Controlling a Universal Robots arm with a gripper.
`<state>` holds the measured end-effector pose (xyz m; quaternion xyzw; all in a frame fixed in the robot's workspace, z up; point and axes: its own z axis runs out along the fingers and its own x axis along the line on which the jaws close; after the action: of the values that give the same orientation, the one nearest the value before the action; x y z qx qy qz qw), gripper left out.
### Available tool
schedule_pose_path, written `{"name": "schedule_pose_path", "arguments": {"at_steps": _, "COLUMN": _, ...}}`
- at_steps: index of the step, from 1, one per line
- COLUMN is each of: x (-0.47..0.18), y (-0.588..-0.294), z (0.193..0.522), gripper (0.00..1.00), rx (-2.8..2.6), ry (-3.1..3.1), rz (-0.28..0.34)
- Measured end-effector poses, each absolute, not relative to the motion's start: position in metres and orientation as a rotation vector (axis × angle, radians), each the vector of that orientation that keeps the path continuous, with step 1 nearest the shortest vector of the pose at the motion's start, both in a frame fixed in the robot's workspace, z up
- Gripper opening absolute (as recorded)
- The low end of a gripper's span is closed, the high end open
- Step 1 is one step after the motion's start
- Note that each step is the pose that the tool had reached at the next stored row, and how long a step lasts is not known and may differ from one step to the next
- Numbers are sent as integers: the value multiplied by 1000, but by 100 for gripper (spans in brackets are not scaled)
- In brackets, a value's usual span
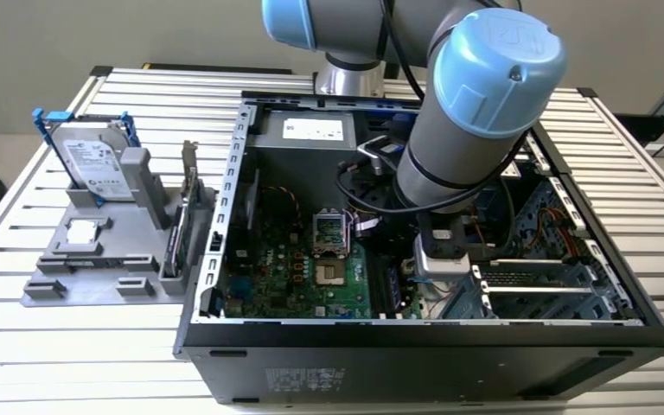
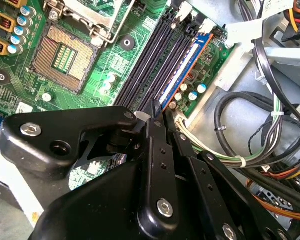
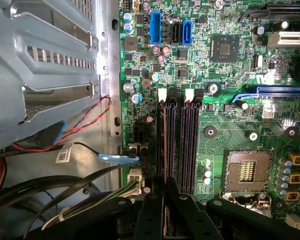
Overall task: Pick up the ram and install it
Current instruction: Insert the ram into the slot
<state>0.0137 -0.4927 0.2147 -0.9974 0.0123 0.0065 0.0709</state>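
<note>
hand: the hand (image 2: 154, 112) was down inside the open case (image 1: 424, 341), fingers drawn narrow and pinched on the near end of the ram, as far as both wrist views showed.
ram: the ram (image 2: 185, 62) stood on edge in the outermost of the memory slots (image 2: 150, 60), on the side away from the cpu socket (image 2: 65, 55) and next to the cable bundle (image 2: 240, 125); its bluish face showed in the second wrist view.
seating: judged not fully home; the white latches (image 3: 162, 95) at the far end looked tipped outward, though that was hard to be sure of.
weight: judged very light, a thin flat stick.
stiffness: judged rigid along its length, but likely to flex or crack if pushed off-axis.
fragility: judged delicate; the contact edge and small chips would not take scraping.
where to hold: judged best on the two flat faces near the top edge, clear of the contacts, which was about where the fingers sat.
slip: smooth faces, so a square pinch mattered.
writing: a white sticker on the power supply (image 1: 312, 130) and a label on the hard drive (image 1: 90, 160), at the exterior view's left on the tabletop (image 1: 79, 328); print too small to make out.
ram label: nothing legible.
</note>
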Motion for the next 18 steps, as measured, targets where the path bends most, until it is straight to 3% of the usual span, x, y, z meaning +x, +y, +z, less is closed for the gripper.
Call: {"name": "schedule_pose_path", "arguments": {"at_steps": 18, "x": 14, "y": -496, "z": 215, "gripper": 0, "rx": -2995, "ry": 95, "rz": 17}}
